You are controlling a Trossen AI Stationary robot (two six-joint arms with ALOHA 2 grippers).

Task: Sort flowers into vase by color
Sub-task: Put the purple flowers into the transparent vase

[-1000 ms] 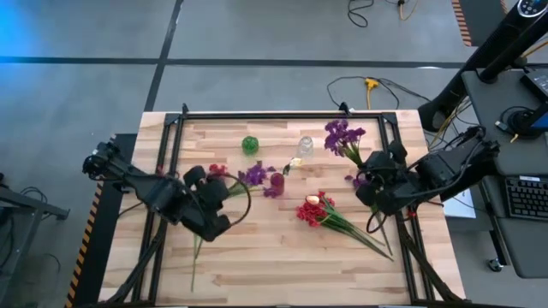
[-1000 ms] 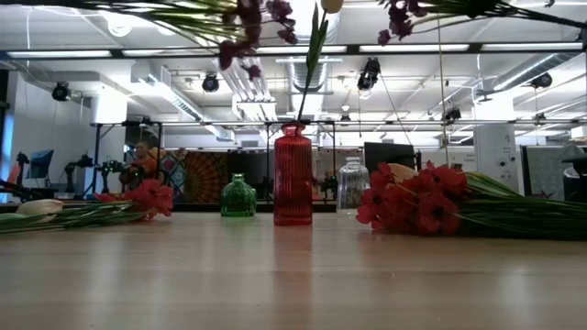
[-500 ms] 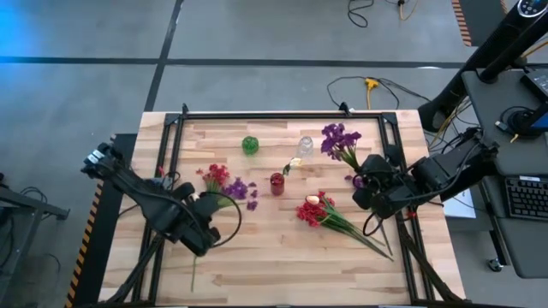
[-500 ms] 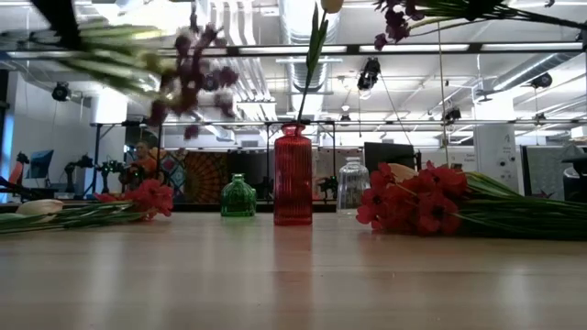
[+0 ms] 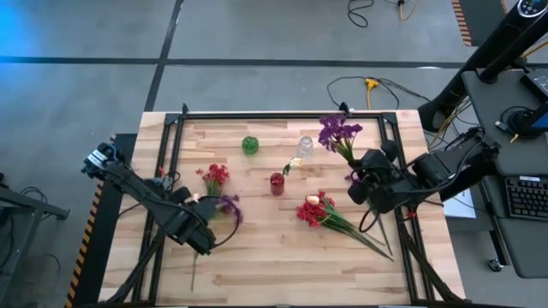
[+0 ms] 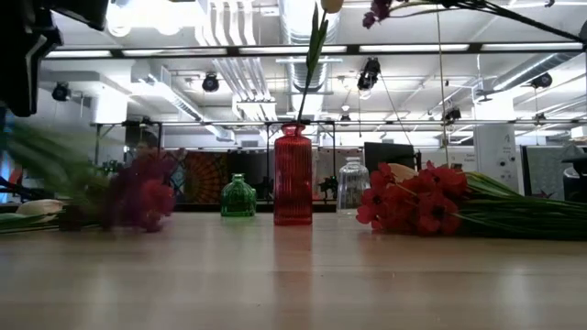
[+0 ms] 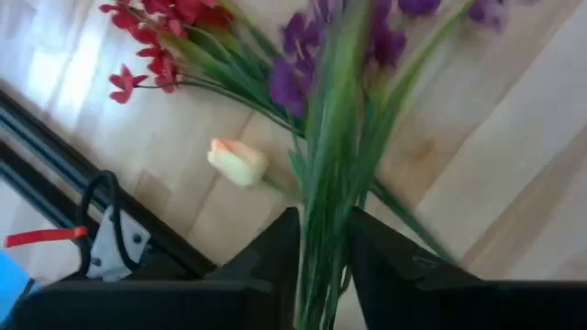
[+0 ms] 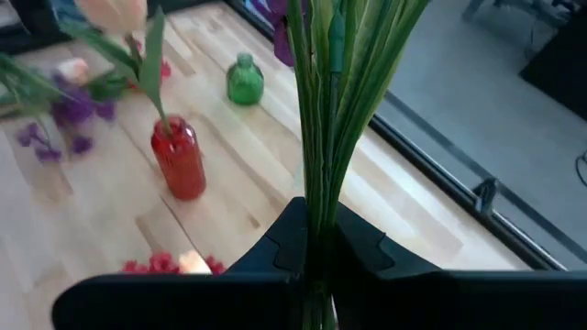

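Pincers (image 5: 199, 236) (image 5: 370, 181) clamped around flower stems (image 7: 335, 229)

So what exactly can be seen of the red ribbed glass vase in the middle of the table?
The red ribbed glass vase is a slim translucent bottle with vertical ribs and a narrow neck. It stands upright on the wooden table, near the centre, apart from the small green glass vase and the clear glass vase behind it. One green-stemmed cream flower stands in its neck. Neither gripper touches it.

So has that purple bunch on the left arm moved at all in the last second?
Yes. The left gripper has carried the purple flowers away from the red vase, toward the table's left side and lower.
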